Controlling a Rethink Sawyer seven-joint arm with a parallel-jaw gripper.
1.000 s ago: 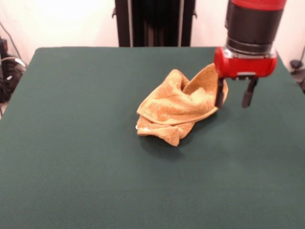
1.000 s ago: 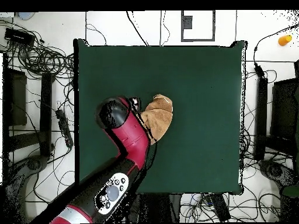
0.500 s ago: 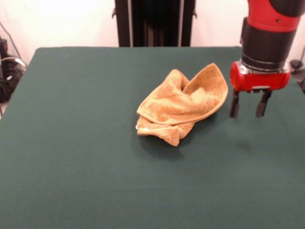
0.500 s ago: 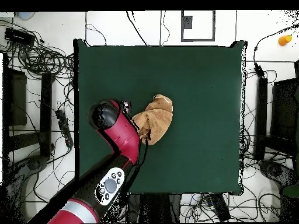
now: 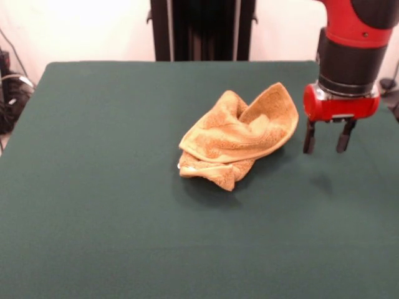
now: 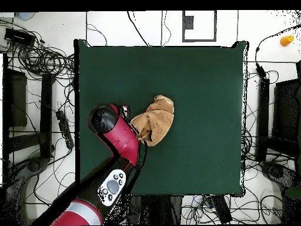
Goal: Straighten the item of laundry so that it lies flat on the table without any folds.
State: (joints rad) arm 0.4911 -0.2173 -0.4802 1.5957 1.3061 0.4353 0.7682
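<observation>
The item of laundry [image 5: 235,138], a golden-orange terry towel, lies crumpled in a folded heap near the middle of the dark green table [image 5: 93,205]. One rounded flap stands up at its right side in the front view. My gripper [image 5: 326,137] hangs open just right of that flap, clear of the cloth, with nothing between its fingers [image 5: 308,137] and a little above the tabletop. In the overhead view the towel [image 6: 155,120] sits right of the red arm's head [image 6: 106,118], which covers the gripper.
Cables and dark equipment [image 6: 41,65] crowd the floor around the table. The red arm [image 6: 120,153] crosses the table's lower left part in the overhead view. A black upright stand [image 5: 202,30] rises behind the far edge.
My gripper was already open beside the towel's right flap and drew off to the right, away from the cloth. The flap stayed standing; the heap did not shift.
</observation>
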